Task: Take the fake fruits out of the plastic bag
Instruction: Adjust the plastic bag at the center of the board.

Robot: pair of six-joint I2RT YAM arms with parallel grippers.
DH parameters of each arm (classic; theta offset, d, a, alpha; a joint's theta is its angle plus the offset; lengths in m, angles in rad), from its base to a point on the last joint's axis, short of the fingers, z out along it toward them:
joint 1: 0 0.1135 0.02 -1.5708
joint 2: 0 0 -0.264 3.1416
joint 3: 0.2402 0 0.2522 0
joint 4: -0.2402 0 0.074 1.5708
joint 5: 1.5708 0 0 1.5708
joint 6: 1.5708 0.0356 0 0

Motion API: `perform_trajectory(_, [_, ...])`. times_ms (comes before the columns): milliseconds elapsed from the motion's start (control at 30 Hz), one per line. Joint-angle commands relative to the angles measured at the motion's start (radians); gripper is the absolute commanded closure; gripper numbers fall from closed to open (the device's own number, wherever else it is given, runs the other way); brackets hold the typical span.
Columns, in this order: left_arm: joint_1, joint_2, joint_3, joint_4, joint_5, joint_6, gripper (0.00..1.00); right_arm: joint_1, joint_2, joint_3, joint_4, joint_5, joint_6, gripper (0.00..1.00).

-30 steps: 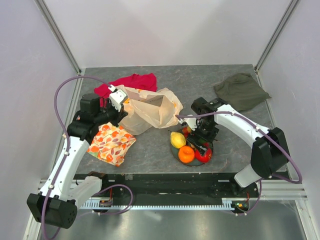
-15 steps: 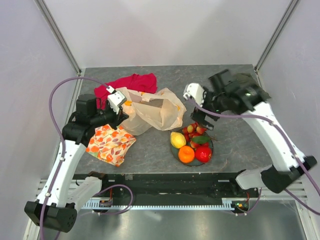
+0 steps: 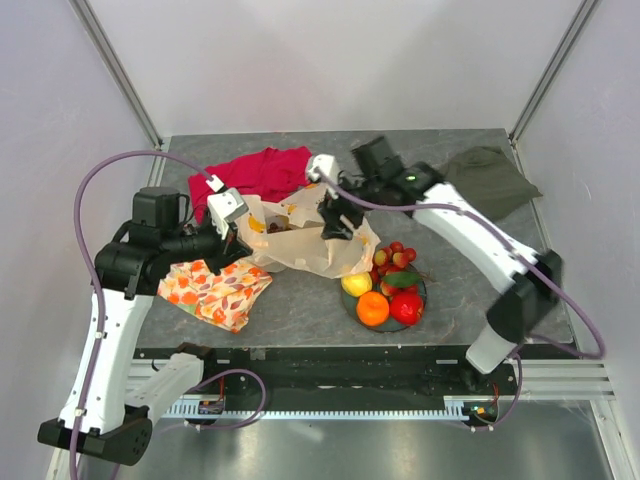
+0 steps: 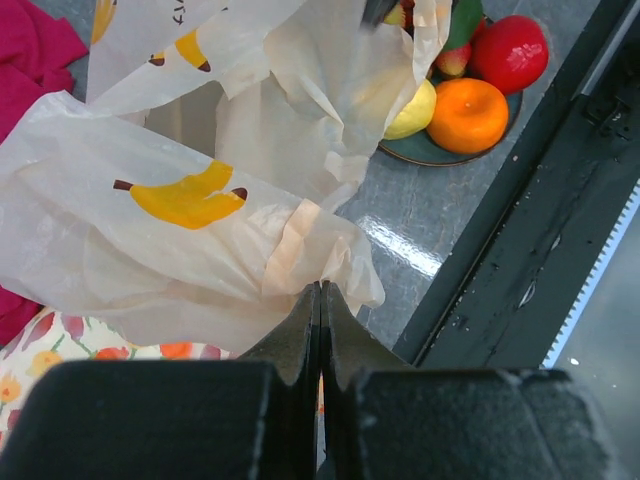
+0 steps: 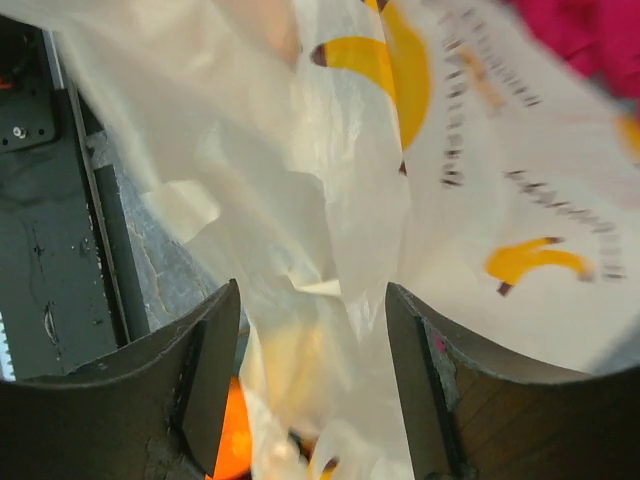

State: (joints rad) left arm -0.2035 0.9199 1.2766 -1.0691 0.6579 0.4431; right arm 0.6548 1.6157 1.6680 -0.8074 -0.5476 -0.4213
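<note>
Most fruits (image 3: 373, 308) sit on the plate (image 3: 424, 292) beside the bag (image 3: 310, 248) (something dark seems left inside), left gripper (image 4: 320, 300) pinching the bag's edge, right gripper (image 5: 312, 300) spread over its mouth.

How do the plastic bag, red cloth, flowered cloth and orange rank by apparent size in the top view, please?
1. plastic bag
2. red cloth and flowered cloth: about alike, the red partly hidden
3. orange

table (image 3: 300, 297): grey slab | lying on it — red cloth (image 3: 262, 166), olive cloth (image 3: 490, 180), flowered cloth (image 3: 215, 290), plastic bag (image 3: 312, 252), dark plate (image 4: 420, 153)
</note>
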Motion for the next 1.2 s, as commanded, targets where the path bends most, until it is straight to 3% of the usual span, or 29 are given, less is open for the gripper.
perform_trajectory(0, [-0.002,-0.007,0.066,-0.077,0.035,0.003,0.98,0.034,0.104,0.013,0.089,0.027,0.081,0.34])
perform_trajectory(233, [-0.004,0.094,0.078,-0.006,0.069,0.042,0.98,-0.047,0.277,0.102,0.249,0.450,0.268,0.33])
perform_trajectory(400, [-0.004,0.305,0.188,0.145,0.077,0.077,0.99,-0.150,0.386,0.211,0.362,0.644,0.213,0.28])
perform_trajectory(500, [-0.002,0.464,0.346,0.187,0.075,0.086,0.98,-0.214,0.531,0.388,0.387,0.739,0.171,0.26])
perform_trajectory(667, [-0.002,0.648,0.640,0.238,0.071,0.036,0.99,-0.238,0.598,0.507,0.507,0.888,0.072,0.22])
perform_trajectory(900, [-0.002,0.816,1.068,0.293,0.103,-0.099,0.98,-0.239,0.471,0.559,0.540,0.882,0.033,0.21])
perform_trajectory(1067, [-0.004,0.728,1.005,0.299,0.112,-0.078,0.98,-0.241,0.342,0.469,0.518,0.868,0.035,0.21])
perform_trajectory(1167, [-0.005,0.580,0.682,0.294,0.111,-0.053,0.98,-0.239,0.239,0.315,0.467,0.838,0.053,0.21])
